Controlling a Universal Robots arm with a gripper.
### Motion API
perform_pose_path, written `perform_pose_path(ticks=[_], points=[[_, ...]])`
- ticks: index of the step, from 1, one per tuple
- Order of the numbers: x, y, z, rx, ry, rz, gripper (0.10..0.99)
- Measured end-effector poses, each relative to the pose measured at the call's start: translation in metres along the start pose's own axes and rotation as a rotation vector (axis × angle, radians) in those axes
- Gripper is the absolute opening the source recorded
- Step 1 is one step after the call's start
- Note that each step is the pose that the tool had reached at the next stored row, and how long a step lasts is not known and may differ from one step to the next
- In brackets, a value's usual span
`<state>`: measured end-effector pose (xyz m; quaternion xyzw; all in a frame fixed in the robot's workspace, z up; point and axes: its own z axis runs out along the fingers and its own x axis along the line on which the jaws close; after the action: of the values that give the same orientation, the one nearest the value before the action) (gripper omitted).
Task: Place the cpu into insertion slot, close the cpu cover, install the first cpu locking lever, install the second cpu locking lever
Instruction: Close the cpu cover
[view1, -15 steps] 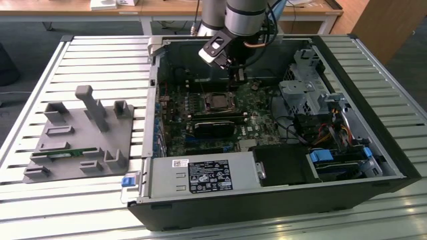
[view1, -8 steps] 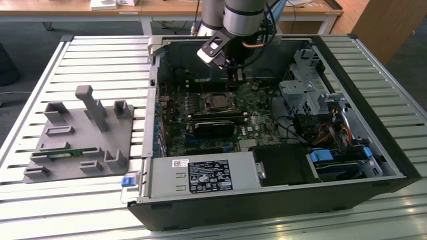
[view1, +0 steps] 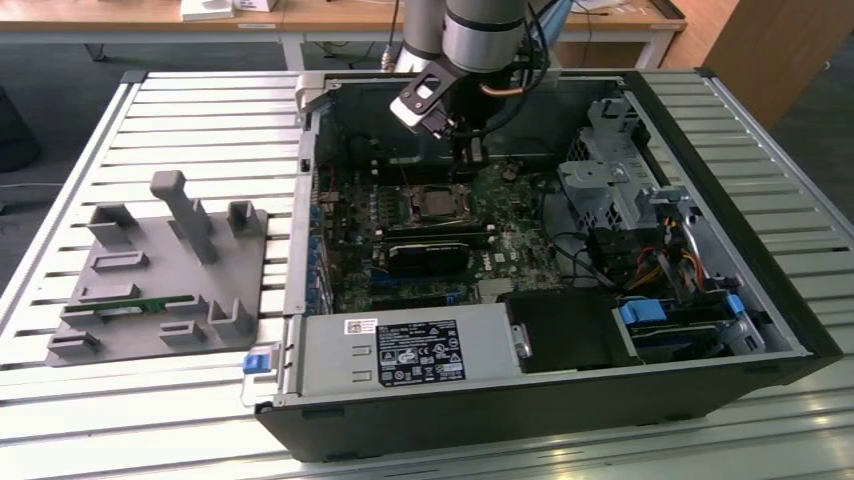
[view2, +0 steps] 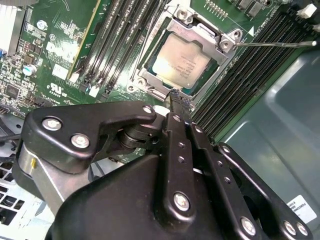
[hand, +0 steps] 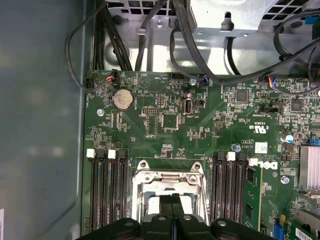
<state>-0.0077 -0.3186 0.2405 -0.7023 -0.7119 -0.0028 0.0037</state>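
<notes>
The arm (view1: 467, 40) reaches down from the upper middle of the exterior view into the open computer case (view1: 534, 420). Its gripper (view1: 465, 158) hangs over the green board (view1: 521, 250), close to the insertion slot (view1: 438, 203) in the middle of the case.

In the second wrist view the gripper (view2: 177, 97) has its two black fingers (view2: 172, 130) pressed flat together with nothing between them. The tips sit just beside the rim of the insertion slot (view2: 141, 80); whether they touch it cannot be told. The cpu (view2: 181, 61) lies flat inside the slot with its pale metal top facing up. The cpu cover (view2: 200, 31) is folded down over it, so its silvery frame runs around the chip and the chip shows through the window. A thin metal locking lever (view2: 275, 44) juts out from one corner of the cover across the black memory slots (view2: 240, 70).

In the first wrist view the narrow fingertips of the gripper (hand: 170, 199) stand over the cpu cover (hand: 170, 179), with memory slots (hand: 107, 190) on both sides and a round coin battery (hand: 123, 99) farther up the board (hand: 165, 125).

On the exterior view's left a grey holder tray (view1: 160, 270) rests on the slatted table (view1: 187, 120), well apart from the case
</notes>
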Motion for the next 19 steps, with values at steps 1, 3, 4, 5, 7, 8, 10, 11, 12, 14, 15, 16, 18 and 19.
perform_pose_path(ticks=[1,3,4,5,7,8,10,11,12,14,15,16,18,19], points=[[0.0,-0.0003,0.0001,0.0,0.0,0.0,0.106],[0.0,-0.0008,0.0001,0.0,0.0,0.0,0.106],[0.0,-0.001,0.0002,0.0,0.0,0.0,0.106],[0.0,-0.0013,0.0002,0.0,0.0,0.0,0.106],[0.0,-0.0017,0.0005,0.0,0.0002,0.0,0.106],[0.0,-0.002,0.0006,0.0,0.0001,0.0,0.106],[0.0,-0.0029,0.0008,0.0,0.0,0.0,0.106],[0.0,-0.0036,0.001,0.0,0.0001,0.0,0.106],[0.0001,-0.0045,0.0013,0.0,0.0001,0.0,0.106],[0.0001,-0.0062,0.0017,0.0,0.0001,0.0,0.106],[0.0001,-0.0071,0.0021,0.0,0.0001,0.0,0.106],[0.0001,-0.0079,0.0026,0.0,0.0002,0.0,0.106],[0.0001,-0.0091,0.0042,0.0,0.0001,0.0,0.106],[0.0,-0.0097,0.0052,0.0,0.0001,0.0,0.106]])
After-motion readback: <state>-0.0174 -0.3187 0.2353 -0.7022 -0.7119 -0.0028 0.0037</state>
